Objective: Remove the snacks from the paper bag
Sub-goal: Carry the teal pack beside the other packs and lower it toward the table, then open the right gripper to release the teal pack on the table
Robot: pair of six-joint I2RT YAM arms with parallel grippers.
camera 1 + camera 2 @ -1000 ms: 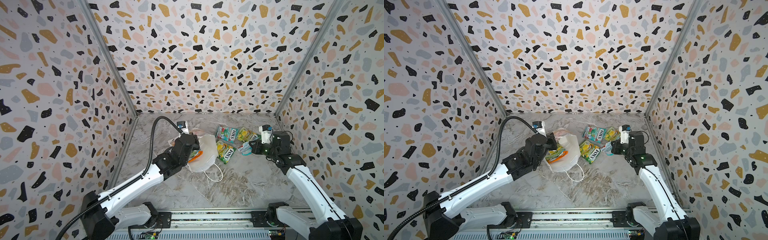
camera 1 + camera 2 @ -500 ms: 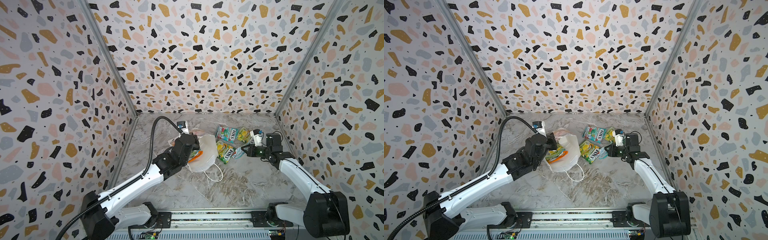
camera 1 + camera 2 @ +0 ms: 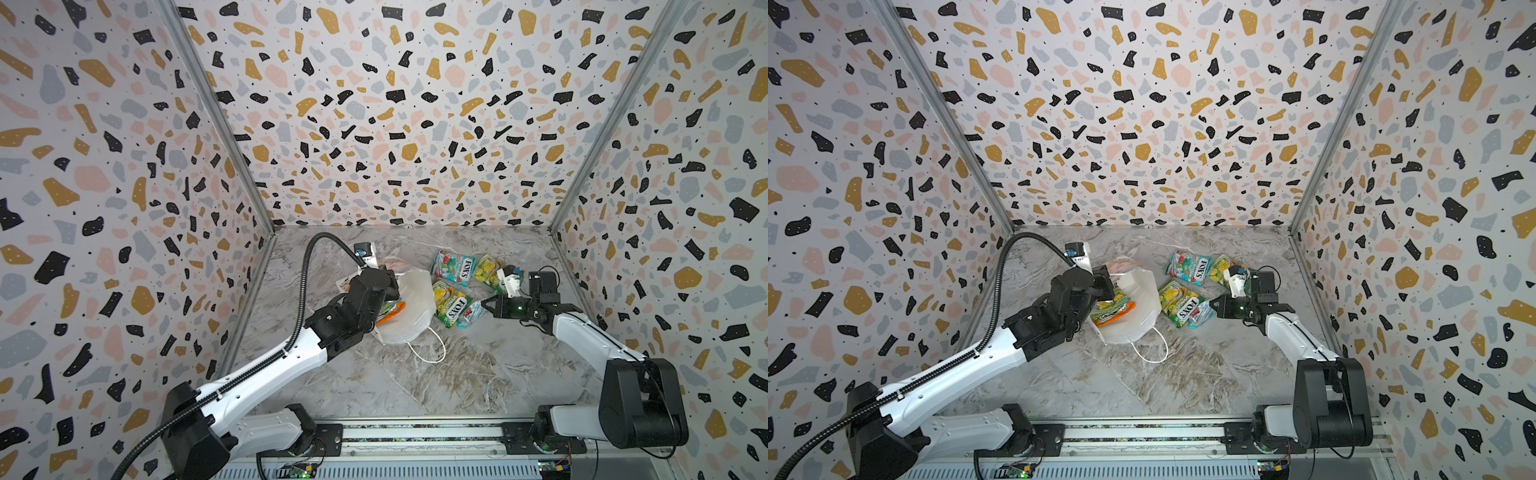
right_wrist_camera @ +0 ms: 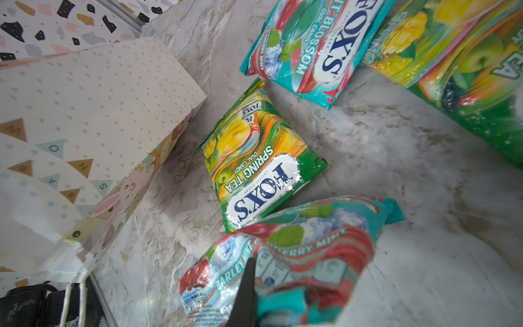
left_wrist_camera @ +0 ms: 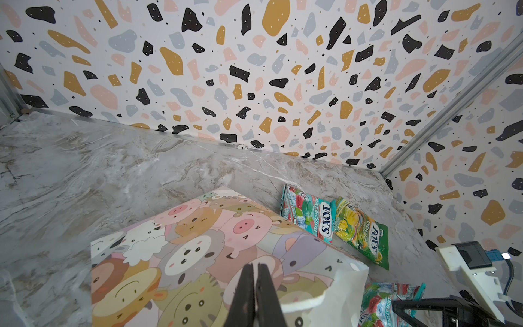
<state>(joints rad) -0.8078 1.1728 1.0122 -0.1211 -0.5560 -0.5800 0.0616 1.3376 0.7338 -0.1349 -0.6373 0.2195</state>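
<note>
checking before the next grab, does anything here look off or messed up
The bag lies tipped on its side, its rim pinched in the left gripper, an orange packet poking out of its mouth. The teal packet in the right gripper is crumpled. Nothing looks torn or spilled.

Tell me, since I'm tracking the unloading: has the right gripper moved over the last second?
Yes. The right gripper, shut on a teal-red packet, has shifted left in both top views, closer to the nearest green-yellow packet.
</note>
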